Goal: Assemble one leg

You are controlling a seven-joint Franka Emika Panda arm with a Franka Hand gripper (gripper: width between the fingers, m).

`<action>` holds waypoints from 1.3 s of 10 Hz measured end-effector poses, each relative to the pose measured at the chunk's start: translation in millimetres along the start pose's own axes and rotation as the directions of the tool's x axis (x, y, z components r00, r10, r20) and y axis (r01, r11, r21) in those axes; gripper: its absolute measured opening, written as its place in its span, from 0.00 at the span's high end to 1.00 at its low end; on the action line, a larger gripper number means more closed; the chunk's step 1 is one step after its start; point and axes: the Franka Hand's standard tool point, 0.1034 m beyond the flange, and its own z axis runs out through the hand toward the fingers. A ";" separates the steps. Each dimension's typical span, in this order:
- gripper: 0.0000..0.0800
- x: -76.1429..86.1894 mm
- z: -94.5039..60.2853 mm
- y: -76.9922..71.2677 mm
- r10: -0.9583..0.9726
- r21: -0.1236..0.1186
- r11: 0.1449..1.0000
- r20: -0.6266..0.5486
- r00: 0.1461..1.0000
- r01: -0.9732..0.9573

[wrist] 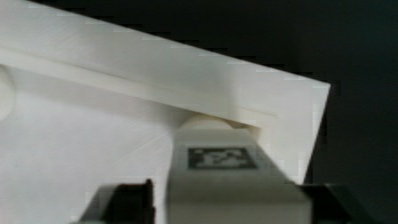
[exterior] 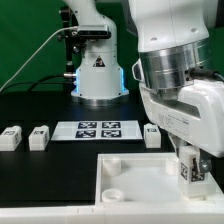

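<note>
On the black worktop [exterior: 30, 105], the end effector [exterior: 188, 178] has its fingers open around an upright leg [exterior: 186, 168] at a corner socket [wrist: 217, 122] of the white tray [exterior: 130, 182].

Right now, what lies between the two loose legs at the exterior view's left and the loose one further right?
The marker board, lying flat; the exterior view shows it.
</note>
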 end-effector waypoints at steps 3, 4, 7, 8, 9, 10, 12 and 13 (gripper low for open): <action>0.21 6.1 -8.2 1.1 -0.470 0.003 0.882 -0.008 0.882 0.470; 0.19 3.5 -8.0 0.5 -0.600 0.003 0.800 -0.008 0.800 0.600; 0.19 -2.9 -6.3 -0.8 -0.829 -0.006 0.559 -0.010 0.559 0.829; 0.19 -1.4 -6.2 -0.4 -0.891 -0.013 0.454 -0.010 0.454 0.891; 0.34 -0.6 -6.1 -0.1 -0.928 -0.016 0.372 -0.008 0.372 0.928; 0.34 -0.8 -5.9 -0.1 -0.923 -0.014 0.384 -0.008 0.384 0.923; 0.62 1.1 -6.2 0.1 -0.913 -0.015 0.408 -0.010 0.408 0.913; 0.62 1.7 -6.3 0.1 -0.846 -0.012 0.534 -0.012 0.534 0.846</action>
